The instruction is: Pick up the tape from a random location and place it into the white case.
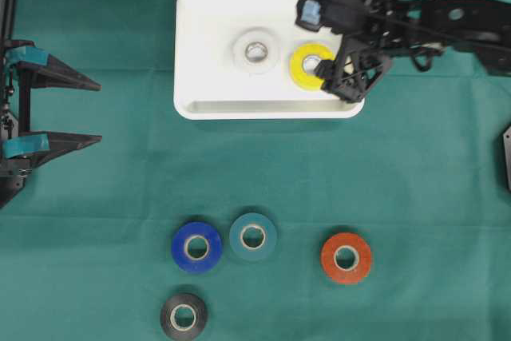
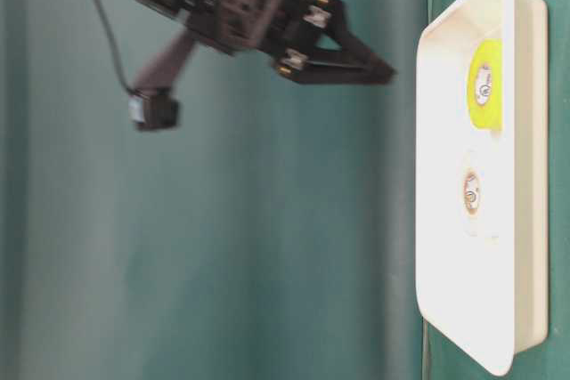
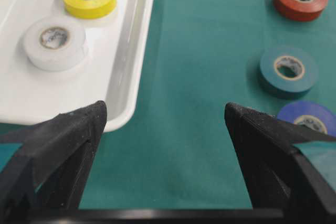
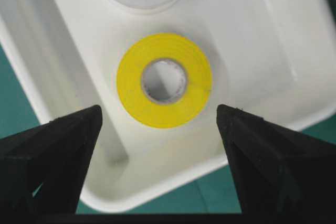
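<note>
The white case (image 1: 207,53) sits at the top middle of the green cloth. Two rolls lie flat inside it: a yellow tape (image 1: 302,73) at its right end and a white tape (image 1: 242,52) in the middle. My right gripper (image 1: 318,45) hangs well above the case, over the yellow tape. It is open, and nothing is between its fingers. From the right wrist, the yellow tape (image 4: 128,85) lies on the case floor (image 4: 262,51) just beyond that gripper (image 4: 158,111). My left gripper (image 1: 100,111) rests open and empty at the far left.
Several loose rolls lie on the cloth near the front edge: blue (image 1: 182,247), teal (image 1: 239,236), red (image 1: 329,258) and black (image 1: 169,316). Bare cloth separates them from the case. The right arm's links stretch across the top right corner.
</note>
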Controlling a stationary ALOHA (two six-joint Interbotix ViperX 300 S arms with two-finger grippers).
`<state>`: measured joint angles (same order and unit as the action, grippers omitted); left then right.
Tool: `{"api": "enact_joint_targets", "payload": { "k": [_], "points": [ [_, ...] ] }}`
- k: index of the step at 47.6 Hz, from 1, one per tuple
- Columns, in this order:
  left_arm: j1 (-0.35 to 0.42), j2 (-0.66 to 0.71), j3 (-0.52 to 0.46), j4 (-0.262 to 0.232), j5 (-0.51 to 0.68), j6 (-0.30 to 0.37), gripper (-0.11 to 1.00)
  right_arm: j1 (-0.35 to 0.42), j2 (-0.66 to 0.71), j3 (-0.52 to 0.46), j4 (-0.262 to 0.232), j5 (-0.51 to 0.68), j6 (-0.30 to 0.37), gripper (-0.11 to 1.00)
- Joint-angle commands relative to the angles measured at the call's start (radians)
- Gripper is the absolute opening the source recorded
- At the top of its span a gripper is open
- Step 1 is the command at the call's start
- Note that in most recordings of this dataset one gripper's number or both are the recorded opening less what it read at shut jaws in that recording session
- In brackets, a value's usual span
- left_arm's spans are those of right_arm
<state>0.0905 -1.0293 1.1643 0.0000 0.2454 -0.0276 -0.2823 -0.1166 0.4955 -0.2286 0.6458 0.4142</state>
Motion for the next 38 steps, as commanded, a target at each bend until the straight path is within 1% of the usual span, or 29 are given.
{"api": "enact_joint_targets", "payload": {
  "k": [1, 12, 18, 23, 38],
  "points": [
    [0.002, 0.008, -0.011, -0.002, -0.005, -0.002, 0.96, -0.002, -0.055, -0.017, -0.002, 0.003, 0.002, 0.86],
    [0.002, 0.008, -0.011, -0.002, -0.003, -0.002, 0.96, 0.005, -0.058, -0.011, -0.002, -0.018, 0.003, 0.85],
    [0.002, 0.008, -0.011, -0.002, -0.003, -0.002, 0.96, 0.034, -0.058, -0.011, 0.005, -0.037, 0.005, 0.85],
    [0.002, 0.008, -0.011, -0.002, -0.003, -0.002, 0.96, 0.081, -0.058, -0.015, 0.006, -0.054, 0.015, 0.85],
    [0.002, 0.008, -0.011, -0.002, -0.003, -0.002, 0.96, 0.288, -0.055, -0.018, 0.006, -0.089, 0.066, 0.85]
  ]
}}
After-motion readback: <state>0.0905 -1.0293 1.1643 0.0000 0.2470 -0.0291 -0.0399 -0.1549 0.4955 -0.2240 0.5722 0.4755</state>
